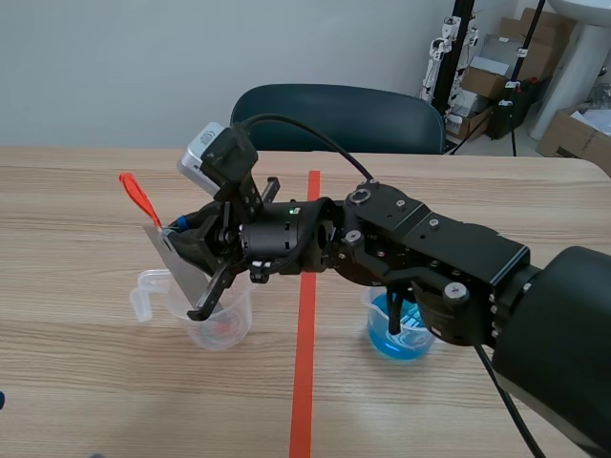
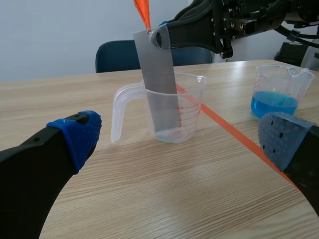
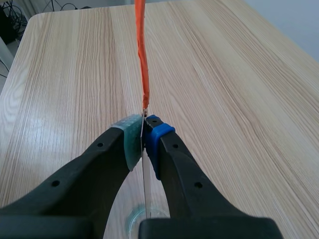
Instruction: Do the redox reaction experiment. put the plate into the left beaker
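The plate [image 2: 158,79], a thin grey metal strip with an orange tag [image 2: 142,11] at its top, hangs slightly tilted below the right arm's fingers [image 3: 155,135]. They are clenched on its upper edge, one pad on each flat face. Its lower end is already down inside the left beaker [image 2: 185,112], a clear measuring jug with a handle, though whether the end touches the bottom cannot be told. Gripping so high probably keeps the fingers above the rim while the strip goes deep. The tilt suggests the plate is meant to lean on the beaker's wall once let go. The step looks nearly done, with only a little lowering and a release left. The likely risk is that the strip swings against the light beaker and nudges it. The left arm's fingers [image 2: 75,137] are spread wide with nothing between them, low over the wooden surface [image 2: 149,199]. The left beaker stands ahead of them, in line with the gap, which appears to be a waiting post clear of the work. A second beaker [image 2: 279,94] holding blue liquid stands ahead of the inner left finger, beyond the orange tape line [image 2: 224,127] and well apart from the right arm's fingers. A dark chair [image 1: 339,116] stands past the surface's far edge.
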Robot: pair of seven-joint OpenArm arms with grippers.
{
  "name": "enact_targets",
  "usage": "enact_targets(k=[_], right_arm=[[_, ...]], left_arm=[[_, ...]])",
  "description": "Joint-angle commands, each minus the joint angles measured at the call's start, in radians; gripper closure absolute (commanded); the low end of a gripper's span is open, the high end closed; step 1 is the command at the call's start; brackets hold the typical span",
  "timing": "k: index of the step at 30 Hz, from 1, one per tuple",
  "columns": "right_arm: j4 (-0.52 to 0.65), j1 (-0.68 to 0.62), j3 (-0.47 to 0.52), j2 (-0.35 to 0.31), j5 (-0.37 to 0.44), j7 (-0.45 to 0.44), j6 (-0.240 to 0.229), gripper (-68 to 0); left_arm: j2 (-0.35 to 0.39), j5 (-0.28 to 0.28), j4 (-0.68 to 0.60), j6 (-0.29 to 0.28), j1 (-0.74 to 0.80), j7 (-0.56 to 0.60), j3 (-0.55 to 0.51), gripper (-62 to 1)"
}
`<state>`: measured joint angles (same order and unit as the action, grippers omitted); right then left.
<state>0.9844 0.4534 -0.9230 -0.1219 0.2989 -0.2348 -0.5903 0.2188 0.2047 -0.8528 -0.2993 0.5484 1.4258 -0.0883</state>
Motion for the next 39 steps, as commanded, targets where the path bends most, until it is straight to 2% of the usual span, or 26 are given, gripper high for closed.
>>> enact_targets(k=[1, 8, 39], right_arm=[[0.005, 0.017, 0.01, 0.014, 0.014, -0.015, -0.003, -0.6], [0.005, 0.014, 0.01, 0.014, -0.008, -0.015, 0.0, -0.6], [0.005, 0.009, 0.01, 0.014, -0.008, -0.015, 0.0, -0.6]], left_arm=[[-0.002, -0.005, -0.018, -0.002, -0.003, 0.017, -0.004, -62.3], [-0.002, -0.005, -0.018, -0.002, -0.003, 0.014, -0.004, -62.3], [-0.002, -0.005, -0.018, -0.002, -0.003, 0.014, -0.004, -62.3]])
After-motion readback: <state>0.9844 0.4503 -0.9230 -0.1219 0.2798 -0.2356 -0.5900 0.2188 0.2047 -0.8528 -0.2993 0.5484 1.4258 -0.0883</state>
